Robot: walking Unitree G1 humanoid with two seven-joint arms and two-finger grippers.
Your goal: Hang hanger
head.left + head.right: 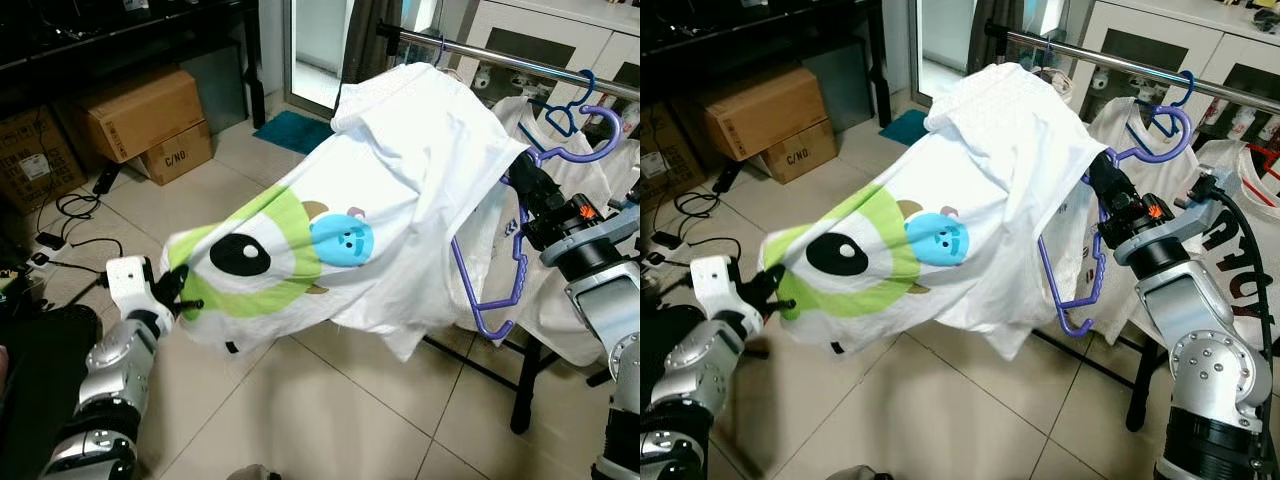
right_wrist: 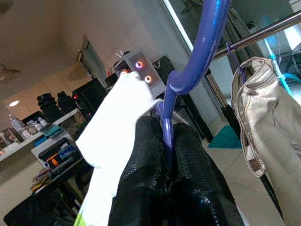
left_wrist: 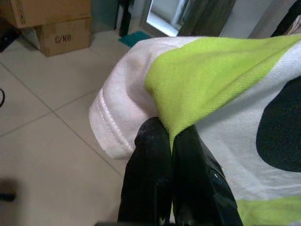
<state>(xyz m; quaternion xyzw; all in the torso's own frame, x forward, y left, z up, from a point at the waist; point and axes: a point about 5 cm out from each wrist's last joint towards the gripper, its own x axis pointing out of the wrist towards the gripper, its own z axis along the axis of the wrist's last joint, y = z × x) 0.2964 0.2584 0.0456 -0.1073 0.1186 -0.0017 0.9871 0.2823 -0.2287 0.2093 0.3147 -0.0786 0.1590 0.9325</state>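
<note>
Hanger [image 1: 1076,262]: purple, right gripper [image 1: 1102,181] clenched on its neck, hook (near rail [image 1: 1120,62]) raised for hanging.
Shirt [image 1: 970,190]: left gripper [image 3: 171,141] pinches hem, spreading it clear.

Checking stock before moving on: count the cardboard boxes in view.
3: a large box by the dark shelving, a smaller box marked C/NO underneath it, and another box further left. Others may be hidden.
</note>
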